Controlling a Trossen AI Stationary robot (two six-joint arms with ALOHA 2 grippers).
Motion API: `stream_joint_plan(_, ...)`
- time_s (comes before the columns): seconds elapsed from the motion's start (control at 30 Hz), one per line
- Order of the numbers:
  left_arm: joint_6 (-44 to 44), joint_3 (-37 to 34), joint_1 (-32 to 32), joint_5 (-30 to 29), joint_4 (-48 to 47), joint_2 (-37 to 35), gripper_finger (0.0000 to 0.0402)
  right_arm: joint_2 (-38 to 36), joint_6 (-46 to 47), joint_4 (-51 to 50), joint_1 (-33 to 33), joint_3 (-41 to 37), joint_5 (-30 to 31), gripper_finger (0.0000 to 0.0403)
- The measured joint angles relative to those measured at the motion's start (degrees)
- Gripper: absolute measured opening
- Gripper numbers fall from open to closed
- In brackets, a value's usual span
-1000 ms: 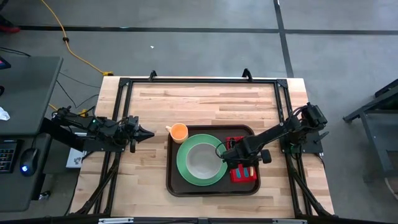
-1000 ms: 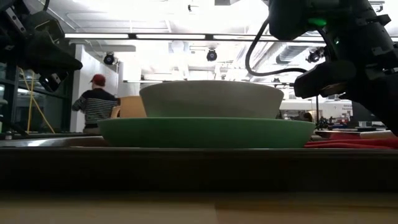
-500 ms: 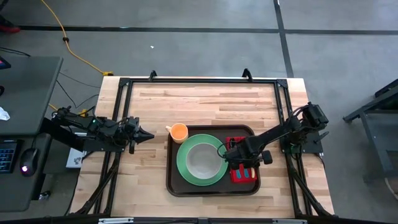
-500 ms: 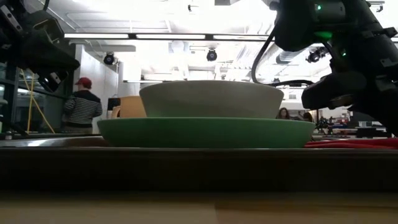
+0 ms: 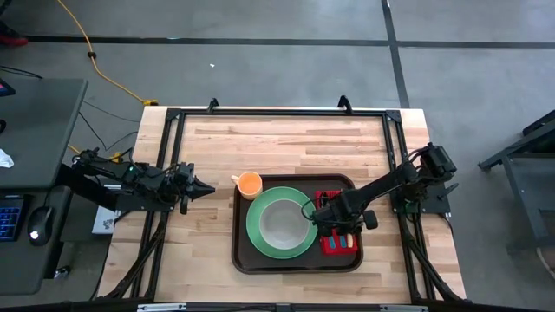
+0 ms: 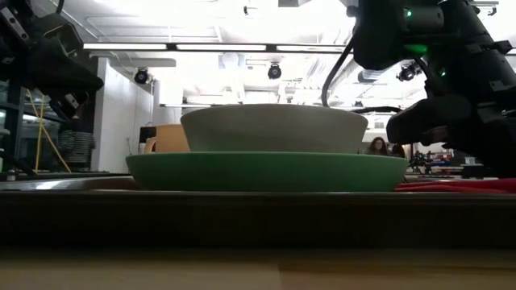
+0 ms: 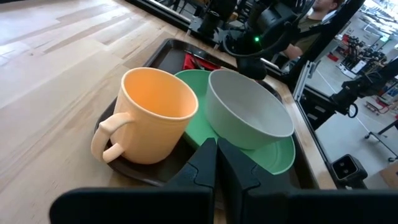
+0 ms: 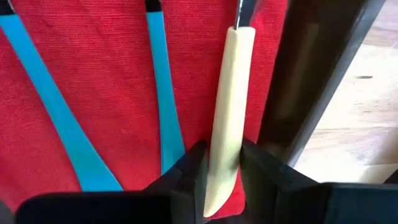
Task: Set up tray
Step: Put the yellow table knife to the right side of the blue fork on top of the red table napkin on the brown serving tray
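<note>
The dark brown tray (image 5: 297,260) lies at the table's middle, w/ a green plate (image 5: 257,232) carrying a grey bowl (image 5: 282,222), an orange mug (image 5: 249,183) at its far left corner, and a red napkin (image 5: 329,245) on its right side; the right gripper (image 8: 219,163) is low over the napkin, fingers close around a cream-handled utensil (image 8: 229,106) that lies beside two blue handles (image 8: 163,93); whether the pads press it or have just let go I cannot tell. Risk, in my view: if the gripper lifts while a pad sticks, the utensil is dragged crooked or over the rim just beside; a low sideways move could also bunch the napkin. The left gripper (image 5: 205,185) waits left of the tray, fingers together, empty.
</note>
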Motion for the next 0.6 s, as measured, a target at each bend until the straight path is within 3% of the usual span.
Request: stream_joint_plan(0.6, -0.02, 0.0, -0.01, -0.11, 0.03, 0.0, 0.0044, -0.31, -1.22, 0.01, -0.59, 0.07, -2.49, 0.0091)
